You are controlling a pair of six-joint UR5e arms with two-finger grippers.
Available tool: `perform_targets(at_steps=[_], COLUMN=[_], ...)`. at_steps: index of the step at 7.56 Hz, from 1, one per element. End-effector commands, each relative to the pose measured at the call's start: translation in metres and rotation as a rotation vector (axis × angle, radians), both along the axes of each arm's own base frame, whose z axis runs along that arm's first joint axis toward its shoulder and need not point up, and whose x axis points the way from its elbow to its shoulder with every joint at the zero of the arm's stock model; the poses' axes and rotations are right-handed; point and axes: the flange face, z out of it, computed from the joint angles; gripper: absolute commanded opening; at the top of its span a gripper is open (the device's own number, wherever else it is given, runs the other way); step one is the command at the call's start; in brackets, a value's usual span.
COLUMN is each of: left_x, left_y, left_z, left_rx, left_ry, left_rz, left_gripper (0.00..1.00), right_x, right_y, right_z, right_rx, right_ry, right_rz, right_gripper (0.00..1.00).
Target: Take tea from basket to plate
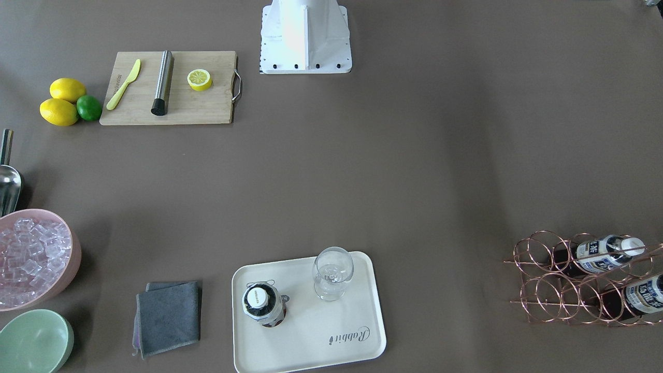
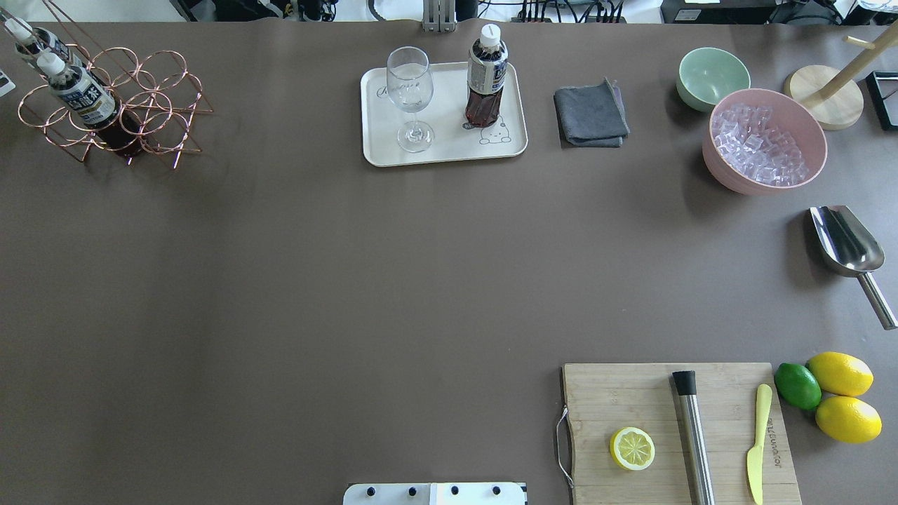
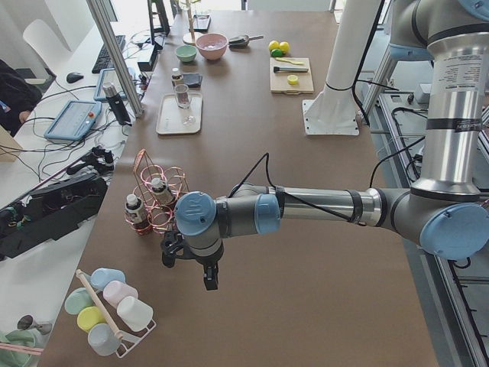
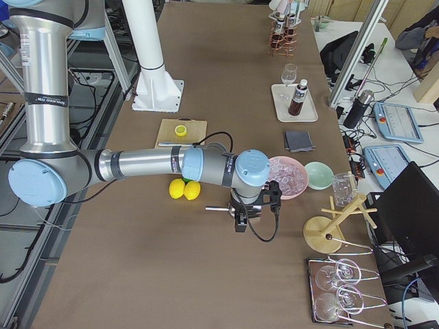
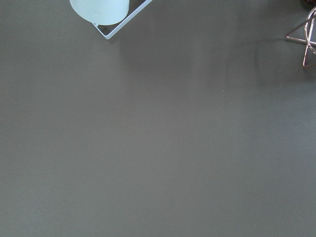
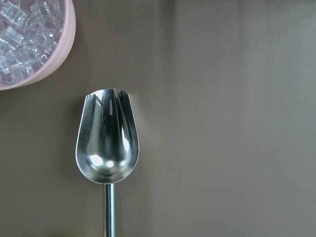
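Observation:
One tea bottle (image 2: pixel 486 84) stands upright on the cream plate (image 2: pixel 382 151), over its bear drawing; it also shows in the front view (image 1: pixel 264 305) on the plate (image 1: pixel 321 342). Two more tea bottles (image 2: pixel 81 95) (image 2: pixel 35 42) sit in the copper wire basket (image 2: pixel 161 105) at the table's far left corner. My left gripper (image 3: pixel 189 267) hangs over bare table near the basket (image 3: pixel 157 202). My right gripper (image 4: pixel 254 214) hangs above the metal scoop. Both grippers show only in the side views, and both are open.
A clear glass (image 2: pixel 410 91) stands on the plate beside the bottle. A grey cloth (image 2: pixel 591 113), a green bowl (image 2: pixel 712 76), a pink ice bowl (image 2: pixel 765 144) and a metal scoop (image 6: pixel 107 138) lie to the right. A cutting board (image 2: pixel 631 400) with lemons beside it sits near the front.

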Motion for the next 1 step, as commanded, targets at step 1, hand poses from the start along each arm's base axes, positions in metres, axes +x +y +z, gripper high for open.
perform_targets(at_steps=[1], left_x=[-0.0015], left_y=[0.0004], left_z=[-0.0052], left_rx=[0.009], left_ry=[-0.001], left_rz=[-0.004], left_gripper=[0.99], right_x=[0.0002], right_y=[0.0003], right_z=[0.0012], right_rx=[-0.003], right_ry=[0.001], right_rz=[0.001], right_gripper=[1.0])
